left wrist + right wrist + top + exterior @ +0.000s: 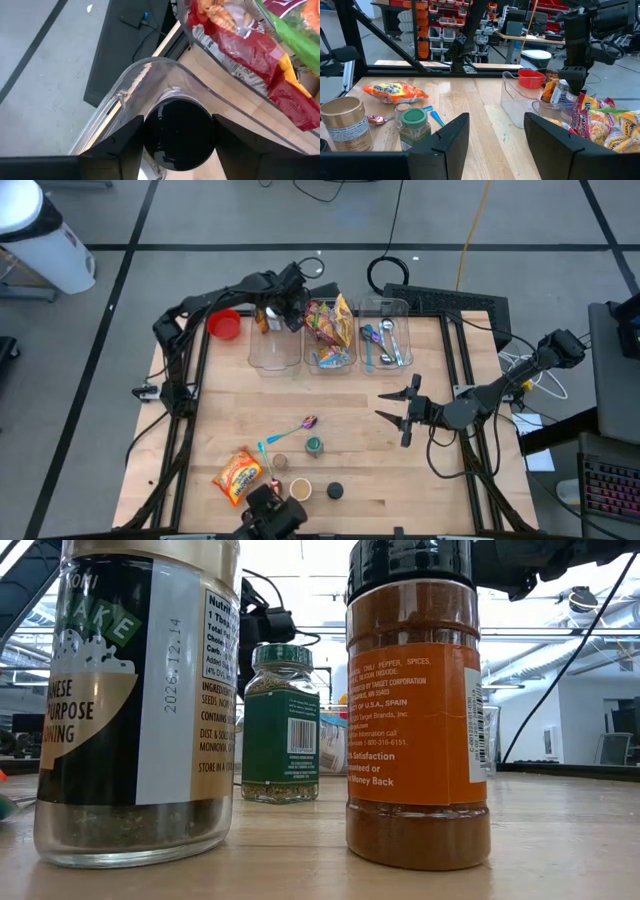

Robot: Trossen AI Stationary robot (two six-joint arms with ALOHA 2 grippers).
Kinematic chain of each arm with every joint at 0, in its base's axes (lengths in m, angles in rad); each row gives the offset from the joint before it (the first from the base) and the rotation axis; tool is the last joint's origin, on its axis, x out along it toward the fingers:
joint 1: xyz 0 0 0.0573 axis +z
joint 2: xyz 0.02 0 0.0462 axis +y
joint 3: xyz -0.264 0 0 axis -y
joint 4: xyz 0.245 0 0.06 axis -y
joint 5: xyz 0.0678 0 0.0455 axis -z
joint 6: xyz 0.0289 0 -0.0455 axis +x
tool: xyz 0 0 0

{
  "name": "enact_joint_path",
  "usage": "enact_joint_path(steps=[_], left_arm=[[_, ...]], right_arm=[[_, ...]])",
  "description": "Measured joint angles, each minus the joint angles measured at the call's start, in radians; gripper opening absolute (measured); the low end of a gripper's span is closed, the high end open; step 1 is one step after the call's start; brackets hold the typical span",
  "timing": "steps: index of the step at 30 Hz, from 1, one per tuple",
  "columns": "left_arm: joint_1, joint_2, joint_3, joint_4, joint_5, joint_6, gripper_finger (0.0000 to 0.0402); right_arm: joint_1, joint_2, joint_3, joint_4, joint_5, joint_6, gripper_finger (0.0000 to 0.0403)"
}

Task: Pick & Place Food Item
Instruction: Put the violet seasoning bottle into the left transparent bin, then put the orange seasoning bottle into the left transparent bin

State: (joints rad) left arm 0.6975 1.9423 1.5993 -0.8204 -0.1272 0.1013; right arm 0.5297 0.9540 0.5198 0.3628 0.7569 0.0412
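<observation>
My left gripper (283, 305) is at the far left clear bin (270, 345), shut on a spice jar with a black lid (177, 135) and a white label (560, 93). My right gripper (400, 412) hangs open and empty over the table's right middle. An orange snack bag (238, 476) lies flat near the front left. A green-lidded spice jar (314, 445) stands upright beside a purple spoon (306, 423). More jars (299, 490) stand at the front edge and fill the low view (415, 710). My left gripper pinches the jar between its two fingers (120, 145) at the sides of its black lid (150, 131). The fingers come from above, pointing down. The jar hangs below them inside the clear bin's rim (150, 67); whether its base touches the bin floor cannot be told.
The middle clear bin (330, 330) holds snack bags. The right bin (386, 345) holds spoons and forks. A red bowl (225, 326) stands left of the bins. A black-lidded jar stands near the front edge. Bare wood lies between the bins and the front items.
</observation>
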Motion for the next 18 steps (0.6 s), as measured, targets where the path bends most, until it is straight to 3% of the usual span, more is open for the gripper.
enact_joint_path(steps=[6, 8, 14, 18], left_arm=[[-0.012, -0.014, -0.006, -0.024, -0.013, 0.006, 0.0359], [-0.013, -0.033, -0.004, -0.035, -0.014, 0.002, 0.0385], [-0.013, -0.105, -0.004, -0.065, 0.008, 0.020, 0.0340], [-0.016, -0.196, -0.006, -0.057, 0.187, 0.029, 0.0311]], right_arm=[[0.000, 0.000, 0.000, -0.002, 0.000, -0.001, 0.0183], [0.000, 0.000, 0.000, -0.002, 0.000, -0.001, 0.0183], [0.000, 0.000, 0.000, -0.002, 0.000, -0.001, 0.0183], [0.000, 0.000, 0.000, -0.002, 0.000, 0.003, 0.0183]])
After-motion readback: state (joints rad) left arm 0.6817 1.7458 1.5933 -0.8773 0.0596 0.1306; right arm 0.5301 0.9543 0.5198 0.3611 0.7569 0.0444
